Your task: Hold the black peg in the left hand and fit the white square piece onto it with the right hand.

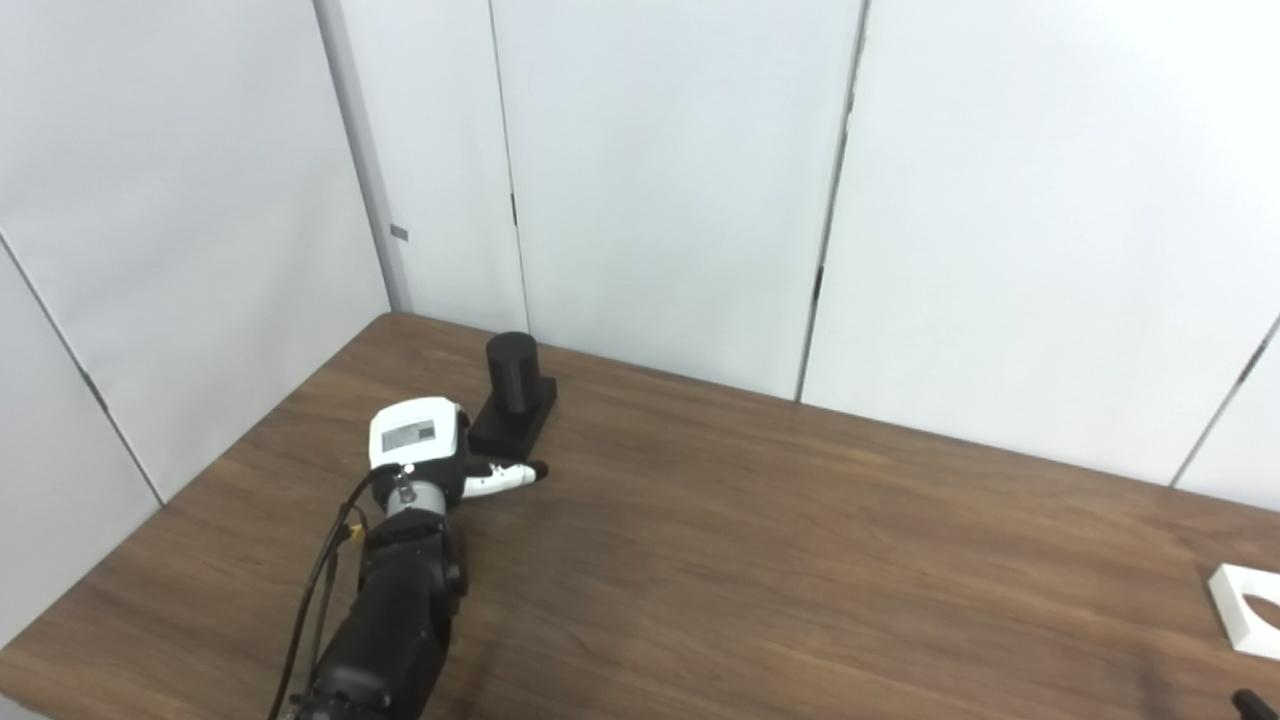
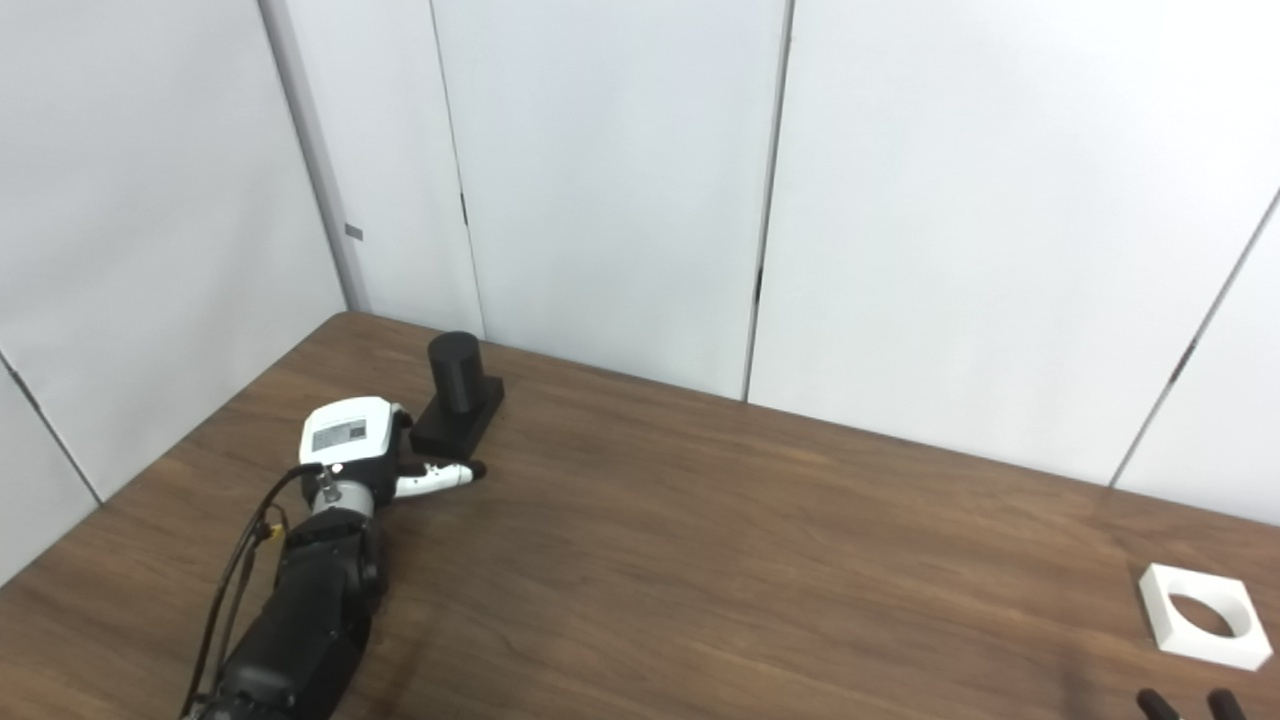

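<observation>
The black peg (image 1: 512, 372), a round cylinder on an oblong black base, stands upright at the table's far left corner. My left hand (image 1: 420, 445) lies just in front of that base, its white back facing up and its thumb stretched out to the right on the table. Its fingers are hidden under the hand, and it holds nothing. The white square piece (image 2: 1200, 617), with a round hole through it, lies flat at the table's right edge. Of my right hand (image 2: 1190, 705) only dark fingertips show, at the bottom right, spread apart, a little in front of the white piece.
The brown wooden table (image 1: 750, 560) is closed in by white wall panels (image 1: 660, 180) right behind the peg and along the left side. The left arm's black forearm and cables (image 1: 390, 620) run in from the bottom left.
</observation>
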Available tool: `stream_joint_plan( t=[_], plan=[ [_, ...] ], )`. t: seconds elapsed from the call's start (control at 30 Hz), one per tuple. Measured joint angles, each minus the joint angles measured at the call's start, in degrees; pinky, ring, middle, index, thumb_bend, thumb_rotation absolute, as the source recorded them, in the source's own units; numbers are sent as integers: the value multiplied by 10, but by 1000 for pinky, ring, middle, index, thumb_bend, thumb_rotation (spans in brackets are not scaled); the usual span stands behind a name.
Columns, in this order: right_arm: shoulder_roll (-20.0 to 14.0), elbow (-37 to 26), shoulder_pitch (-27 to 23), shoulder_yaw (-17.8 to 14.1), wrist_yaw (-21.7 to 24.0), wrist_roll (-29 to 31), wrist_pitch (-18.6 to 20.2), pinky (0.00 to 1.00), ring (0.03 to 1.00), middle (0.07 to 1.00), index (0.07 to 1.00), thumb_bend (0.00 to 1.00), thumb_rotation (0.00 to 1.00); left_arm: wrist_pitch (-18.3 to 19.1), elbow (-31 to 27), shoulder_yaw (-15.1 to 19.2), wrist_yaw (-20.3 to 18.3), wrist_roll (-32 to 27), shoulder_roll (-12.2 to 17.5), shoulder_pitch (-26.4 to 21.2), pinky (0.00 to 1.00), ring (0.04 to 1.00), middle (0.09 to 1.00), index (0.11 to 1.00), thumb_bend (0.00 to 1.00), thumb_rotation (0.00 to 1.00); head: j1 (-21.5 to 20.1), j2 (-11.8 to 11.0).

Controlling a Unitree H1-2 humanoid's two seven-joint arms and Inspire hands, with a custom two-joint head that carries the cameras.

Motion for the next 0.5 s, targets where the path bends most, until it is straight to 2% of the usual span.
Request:
stream_joint_plan(
  t=[0.23, 0.33, 0.5],
  plan=[
    [0, 1, 0, 0, 0, -4, -7, 1000, 944, 889, 1000, 729, 1000, 0, 20, 3, -2, 22, -4, -15, 875, 928, 908, 826, 962, 878, 0, 0],
    [0, 1, 0, 0, 0, -4, -7, 1000, 953, 895, 1000, 738, 1000, 0, 27, 3, -3, 33, -4, -23, 871, 922, 908, 830, 967, 909, 0, 0],
    [-1, 0, 2, 1, 4, -2, -6, 1000, 977, 920, 994, 727, 1000, 0, 69, 9, -10, 51, -6, -44, 849, 895, 878, 816, 944, 941, -3, 6]
  ],
)
